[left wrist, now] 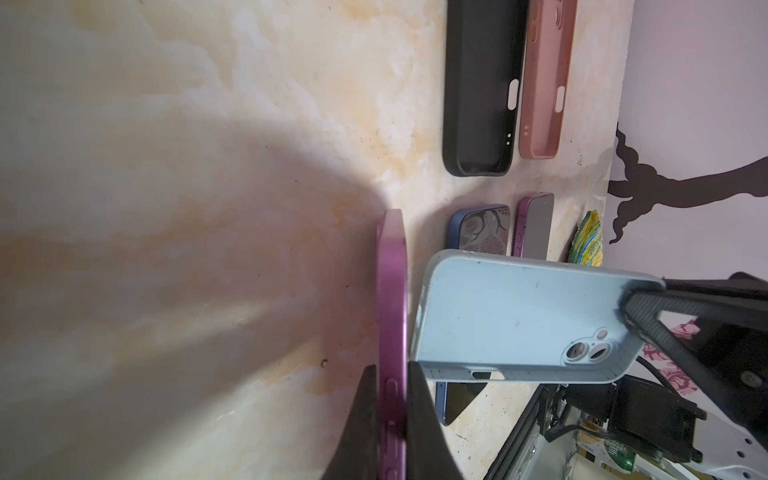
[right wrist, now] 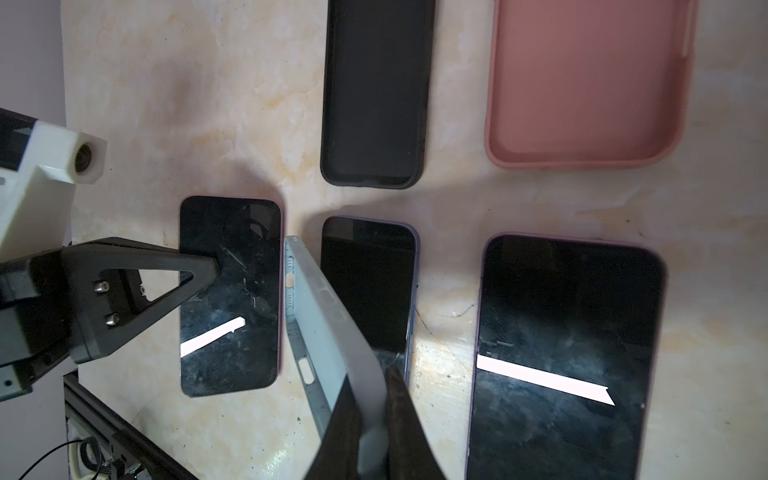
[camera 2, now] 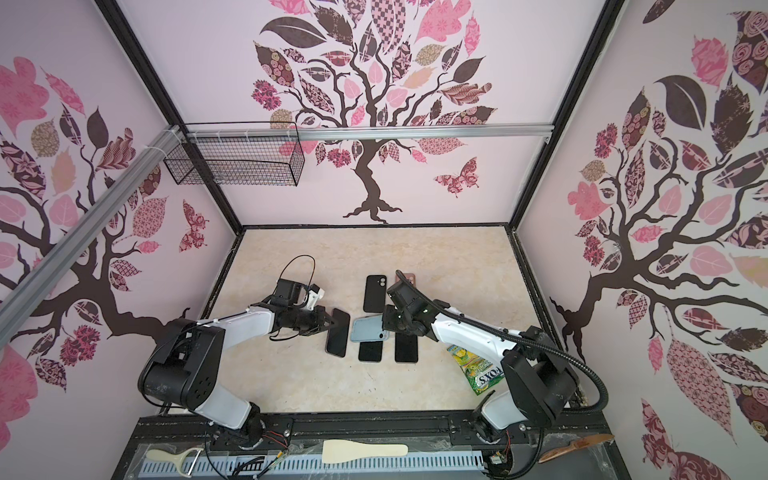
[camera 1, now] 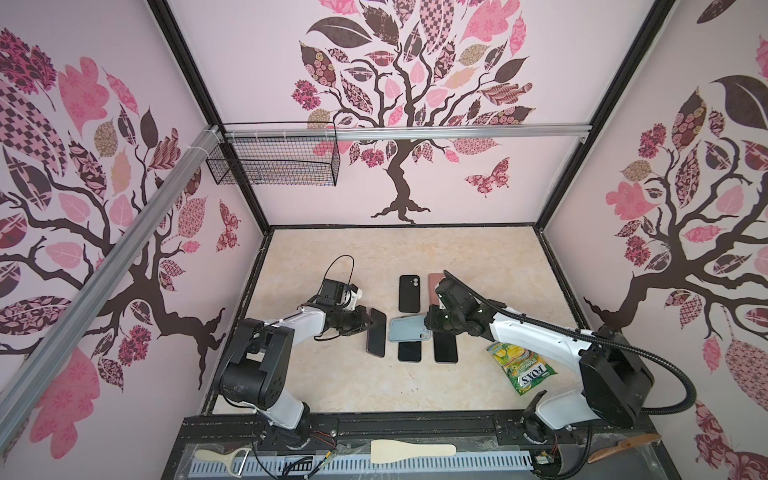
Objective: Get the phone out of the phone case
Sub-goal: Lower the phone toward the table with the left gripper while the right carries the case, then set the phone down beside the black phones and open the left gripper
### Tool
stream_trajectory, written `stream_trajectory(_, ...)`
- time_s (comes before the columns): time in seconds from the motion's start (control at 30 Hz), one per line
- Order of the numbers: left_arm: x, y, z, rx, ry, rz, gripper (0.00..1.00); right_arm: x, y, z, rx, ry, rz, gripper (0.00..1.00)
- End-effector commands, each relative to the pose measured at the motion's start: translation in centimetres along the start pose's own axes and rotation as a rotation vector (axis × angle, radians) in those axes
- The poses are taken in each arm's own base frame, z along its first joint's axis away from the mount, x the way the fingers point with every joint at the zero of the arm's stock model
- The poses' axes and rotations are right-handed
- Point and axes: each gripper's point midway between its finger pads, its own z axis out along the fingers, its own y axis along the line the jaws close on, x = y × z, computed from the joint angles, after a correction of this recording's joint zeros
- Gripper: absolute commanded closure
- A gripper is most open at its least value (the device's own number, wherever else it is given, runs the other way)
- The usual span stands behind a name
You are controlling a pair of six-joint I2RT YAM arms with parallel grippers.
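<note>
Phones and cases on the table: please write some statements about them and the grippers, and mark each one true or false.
1. The left gripper is shut on a purple phone. True.
2. The right gripper is open and holds nothing. False: it is shut on the blue case.
3. A black case and a pink case lie side by side on the table. True.
4. The candy bag lies between the two grippers. False: it lies beside the right arm, away from both grippers.
</note>
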Motion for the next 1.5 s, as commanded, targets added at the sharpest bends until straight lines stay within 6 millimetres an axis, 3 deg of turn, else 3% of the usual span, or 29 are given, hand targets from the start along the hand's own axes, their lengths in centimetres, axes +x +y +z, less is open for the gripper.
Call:
stream_trajectory(0.0,-1.4,-0.4,0.1,0.013,-0.042,0.031,1.0,-0.7,0.5,0.5,0.007,0.008,-0.013,1.0)
stream_trajectory(0.13,-1.2,-0.2,0.3,0.013,-0.04,0.025,0.99,-0.9,0.4,0.7,0.018,0.004,-0.024,1.0)
stream_trajectory(0.63,-0.6,1.4,0.7,-0.036,-0.041,-0.013,0.72,-1.4,-0.1,0.5,0.059,-0.005,-0.064,1.0)
stream_trajectory(1.3,0.9,3.0,0.0,-0.113,-0.06,-0.044,0.63,-1.9,0.3,0.0,0.057,-0.011,-0.09,1.0)
stream_trajectory(1.47,0.1,3.5,-2.2,-0.215,-0.139,-0.006,0.61,-2.2,1.8,-1.2,-0.006,-0.019,-0.113,1.0)
